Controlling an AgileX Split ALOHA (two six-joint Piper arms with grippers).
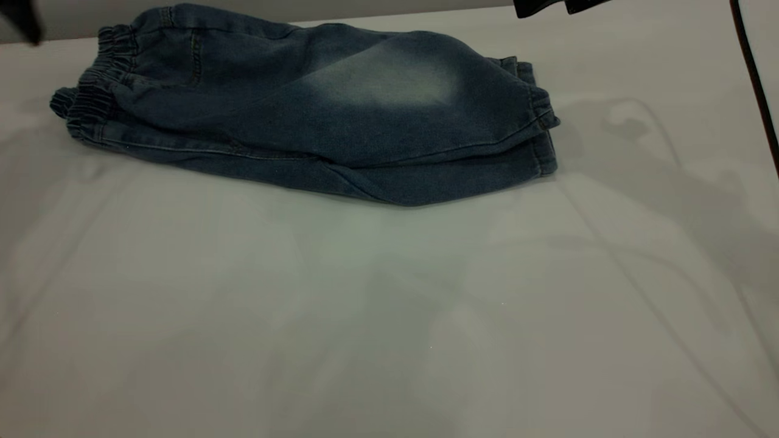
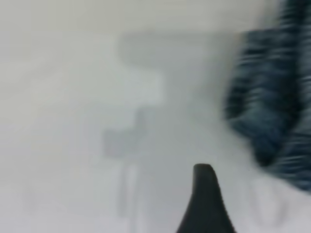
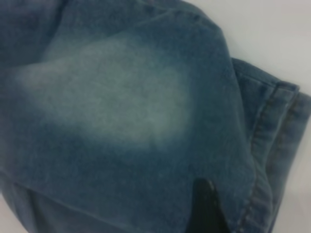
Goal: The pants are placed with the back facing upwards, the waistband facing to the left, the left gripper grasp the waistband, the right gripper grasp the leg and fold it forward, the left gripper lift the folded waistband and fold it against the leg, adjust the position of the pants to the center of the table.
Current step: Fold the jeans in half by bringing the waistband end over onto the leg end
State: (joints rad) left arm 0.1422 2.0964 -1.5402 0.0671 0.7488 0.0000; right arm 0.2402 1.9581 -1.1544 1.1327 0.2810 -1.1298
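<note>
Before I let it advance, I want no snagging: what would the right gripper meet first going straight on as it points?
Most likely the leg of the folded pants: the right gripper's one visible fingertip points onto the denim by the pale patch. How far above it cannot be told.

Your surface (image 1: 389, 316) is a plain pale top. The pants (image 1: 316, 109) lie directly on it, folded lengthwise. The waistband (image 1: 91, 91) sits near your left pincer (image 2: 206, 194); the leg (image 3: 112, 102) with the pale patch lies directly beneath your right pincer (image 3: 206, 204).

black cable (image 1: 754, 79), grey back wall (image 1: 365, 9)
</note>
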